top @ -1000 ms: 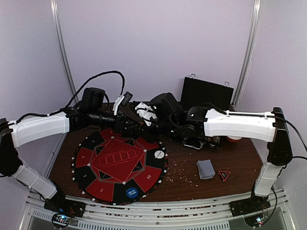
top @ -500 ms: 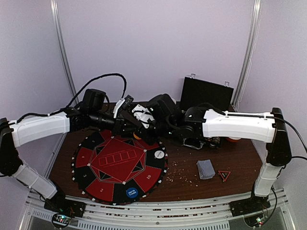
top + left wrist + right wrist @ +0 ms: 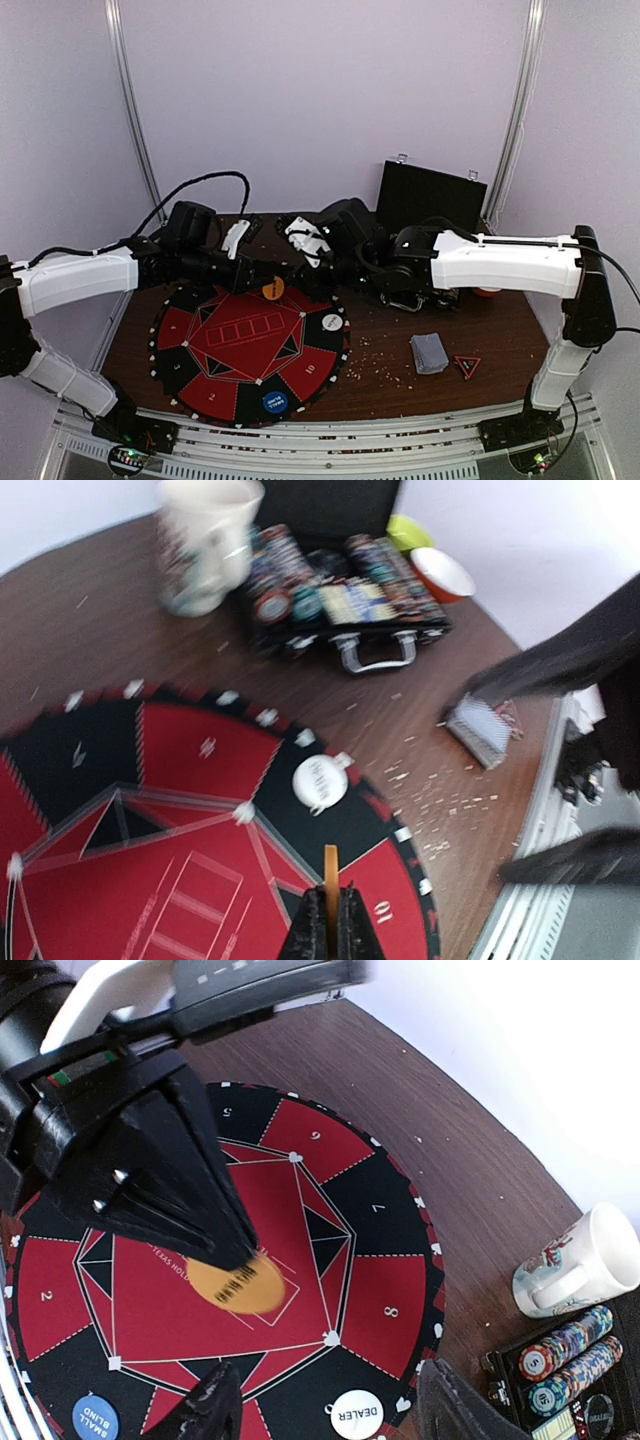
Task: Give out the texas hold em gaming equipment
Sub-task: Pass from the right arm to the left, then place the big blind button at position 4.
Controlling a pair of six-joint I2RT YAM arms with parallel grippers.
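Left gripper is clenched on the orange button, holding it on edge above the far part of the round felt mat. The button is not yet set down. In the right wrist view the disc hangs over the mat's centre panel, just at the left fingers' tips. Right gripper stands released over the mat with nothing between its fingers. Placed so far, as I judge it, are the white dealer button on the mat's right rim and the blue small-blind button on its near rim. Outstanding items are as follows. The orange button is to be seated. The card deck lies stacked on the table, right of the mat, with no cards dealt. The poker chips are racked in the open case at the far side, and I see none on the mat. I put the task at an early stage, with buttons nearly done and cards and chips untouched.
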